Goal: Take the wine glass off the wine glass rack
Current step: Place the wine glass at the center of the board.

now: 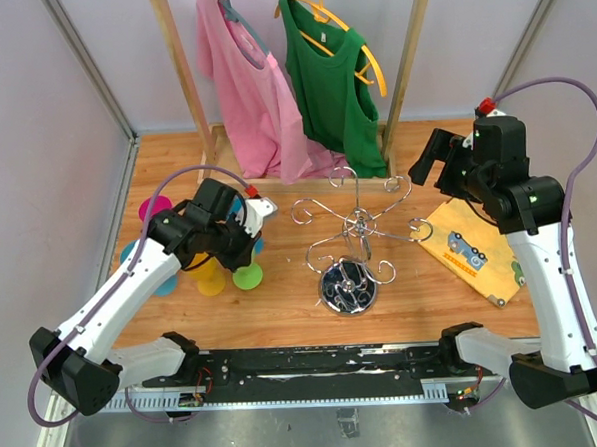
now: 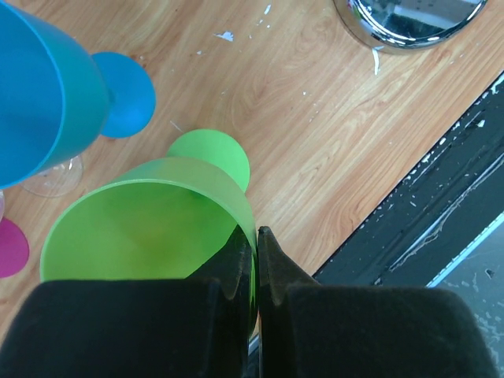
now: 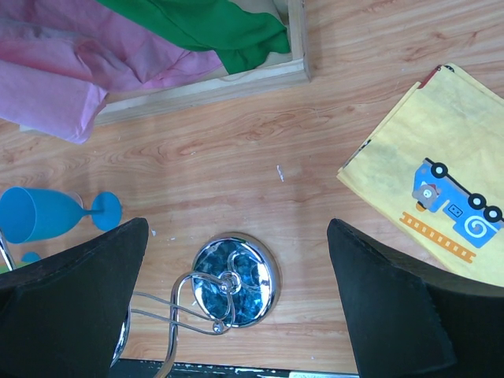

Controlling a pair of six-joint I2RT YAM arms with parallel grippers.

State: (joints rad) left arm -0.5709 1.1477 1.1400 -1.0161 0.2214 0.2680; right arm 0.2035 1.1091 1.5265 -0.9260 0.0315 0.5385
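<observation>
**Top view:** left end effector sat low in a cluster of coloured glasses on the bench, left of the chrome wine glass rack. Right end effector was raised right of the rack.

**Left wrist:** fingers were pressed together, pinching the rim of the green wine glass. The glass was off the rack, beside a blue wine glass.

**Right wrist:** fingers were spread wide off to the right of the rack. Yellow truck-print cloth lay to the right.
</observation>
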